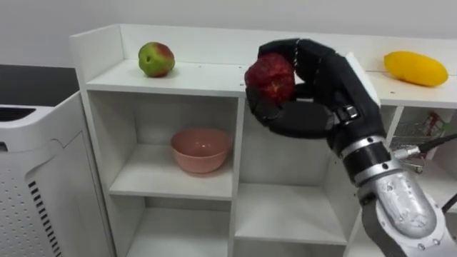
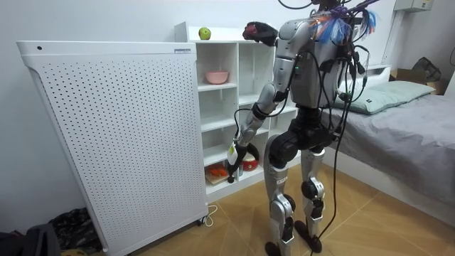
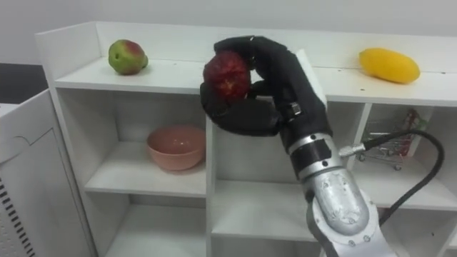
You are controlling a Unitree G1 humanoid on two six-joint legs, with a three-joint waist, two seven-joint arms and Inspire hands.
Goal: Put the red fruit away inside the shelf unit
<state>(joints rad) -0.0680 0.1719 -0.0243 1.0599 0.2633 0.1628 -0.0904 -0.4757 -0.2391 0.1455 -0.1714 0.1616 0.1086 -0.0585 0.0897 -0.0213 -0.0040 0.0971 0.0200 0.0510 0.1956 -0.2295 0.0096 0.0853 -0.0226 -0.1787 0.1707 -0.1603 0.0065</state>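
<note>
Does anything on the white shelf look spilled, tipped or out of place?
Nothing stands out. The green-red apple and the yellow fruit rest on the shelf top, and the pink bowl sits upright in its compartment. The right hand curls its fingers round the red fruit, not yet set down.

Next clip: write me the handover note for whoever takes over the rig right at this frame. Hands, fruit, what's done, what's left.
Right robot hand: shut on the red fruit, held up at the front edge of the closet top.
Left robot hand: hangs low beside the lower shelves.
Done: green apple and yellow fruit lie on the top, far apart.
Left: set the red fruit down and let go.
</note>
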